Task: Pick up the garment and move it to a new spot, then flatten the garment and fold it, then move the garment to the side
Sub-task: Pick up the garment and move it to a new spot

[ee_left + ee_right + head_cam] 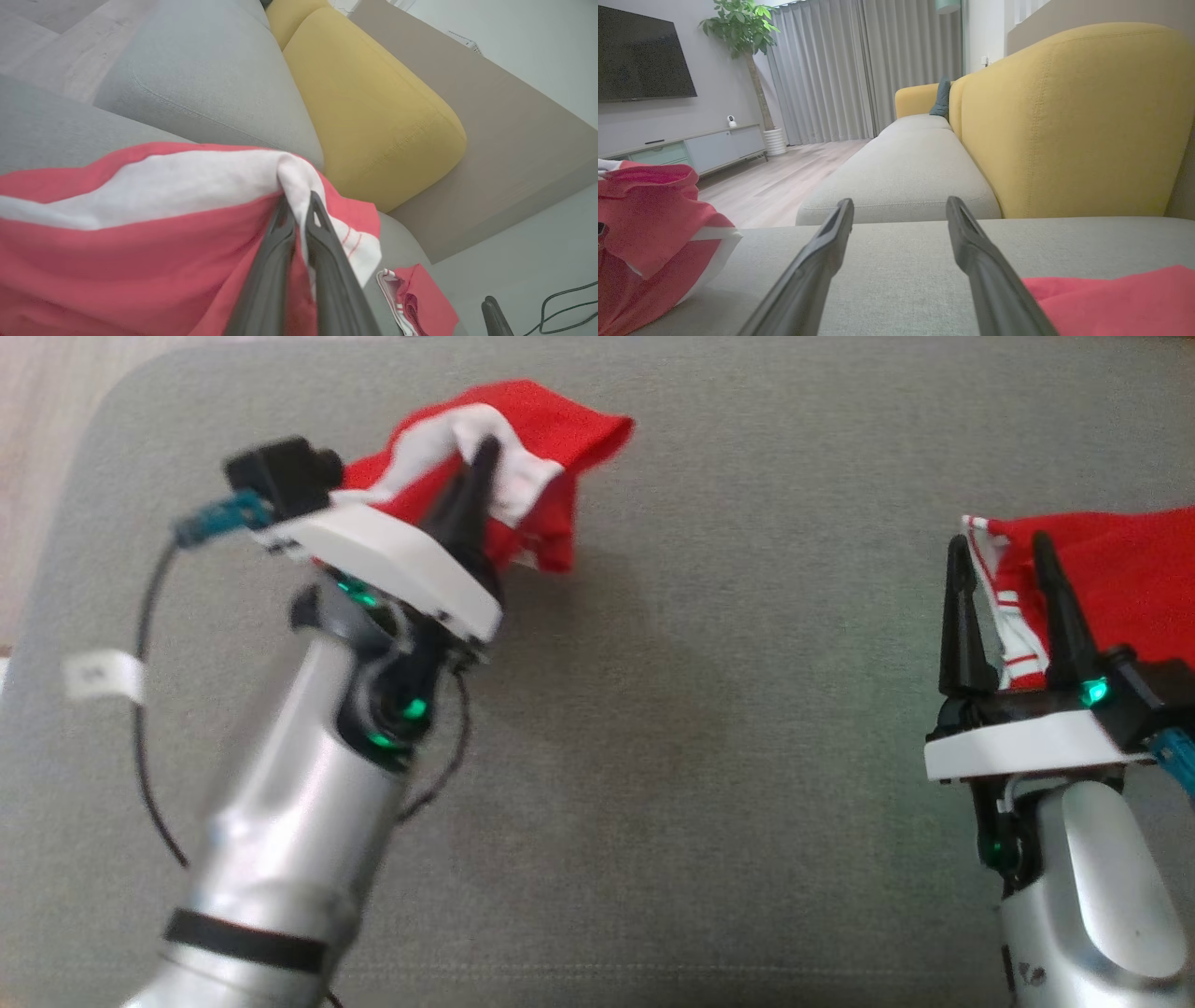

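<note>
A red garment with a white panel point(523, 439) hangs bunched above the grey sofa seat point(672, 728) at the upper left. My left gripper point(485, 453) is shut on its white fold, which the left wrist view shows pinched between the fingertips point(296, 200) with the garment point(117, 233) draping left. Another red cloth with striped white trim point(1111, 579) lies at the right edge of the seat. My right gripper point(996, 546) stands open at that cloth's trimmed end, with nothing between its fingers point(900, 204). Red fabric point(1111, 298) lies beside its right finger.
A yellow backrest point(1064, 126) runs along the far side of the seat, and more grey cushion point(901, 177) stretches beyond. Wooden floor point(37, 429) lies off the seat's left edge. A TV cabinet point(691, 149) and a potted plant point(742, 32) stand across the room.
</note>
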You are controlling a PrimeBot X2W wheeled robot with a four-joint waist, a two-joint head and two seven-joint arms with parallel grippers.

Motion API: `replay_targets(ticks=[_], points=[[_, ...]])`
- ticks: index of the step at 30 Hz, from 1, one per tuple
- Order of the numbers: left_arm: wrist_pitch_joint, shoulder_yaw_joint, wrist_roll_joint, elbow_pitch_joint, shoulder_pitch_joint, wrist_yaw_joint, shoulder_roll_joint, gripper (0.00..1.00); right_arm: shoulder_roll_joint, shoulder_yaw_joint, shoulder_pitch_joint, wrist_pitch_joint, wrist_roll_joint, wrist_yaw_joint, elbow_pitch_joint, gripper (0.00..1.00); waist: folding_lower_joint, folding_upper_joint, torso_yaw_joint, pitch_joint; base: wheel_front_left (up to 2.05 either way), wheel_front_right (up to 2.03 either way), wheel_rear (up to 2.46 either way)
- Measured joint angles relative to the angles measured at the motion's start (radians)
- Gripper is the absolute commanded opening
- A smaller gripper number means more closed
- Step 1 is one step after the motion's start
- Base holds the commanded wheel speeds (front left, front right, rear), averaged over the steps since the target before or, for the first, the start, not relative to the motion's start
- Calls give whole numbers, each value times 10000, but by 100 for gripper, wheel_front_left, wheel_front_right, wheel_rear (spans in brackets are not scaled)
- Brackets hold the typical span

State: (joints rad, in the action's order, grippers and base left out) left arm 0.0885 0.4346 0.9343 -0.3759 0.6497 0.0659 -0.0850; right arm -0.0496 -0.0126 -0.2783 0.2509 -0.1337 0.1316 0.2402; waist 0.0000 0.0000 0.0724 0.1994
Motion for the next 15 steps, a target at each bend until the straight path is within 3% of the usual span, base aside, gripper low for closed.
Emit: replay_targets(ticks=[8,15], points=[[-1110,988,228,303,-828,909,424,0,6,-169,12,2,2,0,-155,100,0,0,-610,-37,0,0,0],[-3051,2851,2445,481,-802,1958,426,0,4,-568,-158,15,174,0,-282,100,0,0,-1252,2,0,0,0]])
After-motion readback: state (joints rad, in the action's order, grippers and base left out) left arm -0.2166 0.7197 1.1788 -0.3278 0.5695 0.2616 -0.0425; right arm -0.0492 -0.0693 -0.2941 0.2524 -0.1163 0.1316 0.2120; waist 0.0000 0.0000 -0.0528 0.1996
